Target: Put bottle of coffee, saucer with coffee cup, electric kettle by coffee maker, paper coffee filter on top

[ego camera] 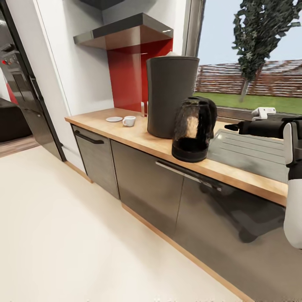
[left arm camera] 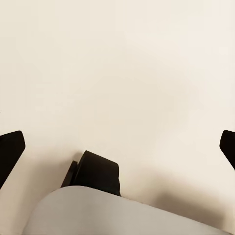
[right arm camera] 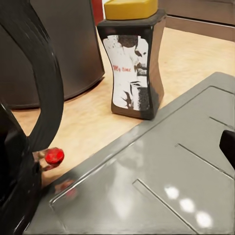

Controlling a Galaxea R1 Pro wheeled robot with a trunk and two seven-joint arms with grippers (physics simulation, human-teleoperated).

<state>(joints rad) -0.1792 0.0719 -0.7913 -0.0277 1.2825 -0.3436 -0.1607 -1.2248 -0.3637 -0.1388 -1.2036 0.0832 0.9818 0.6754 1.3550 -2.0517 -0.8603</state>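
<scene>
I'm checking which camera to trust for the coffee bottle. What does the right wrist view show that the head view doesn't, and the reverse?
Right wrist alone: the coffee bottle with its yellow lid, standing on the counter beside the drainboard. Head alone: the cup beside the saucer, not on it. Shared: the kettle, the coffee maker, counter and drainboard.

Upright black electric kettle (ego camera: 192, 131) just beside tall grey coffee maker (ego camera: 171, 96) on countertop (ego camera: 138, 136).
</scene>
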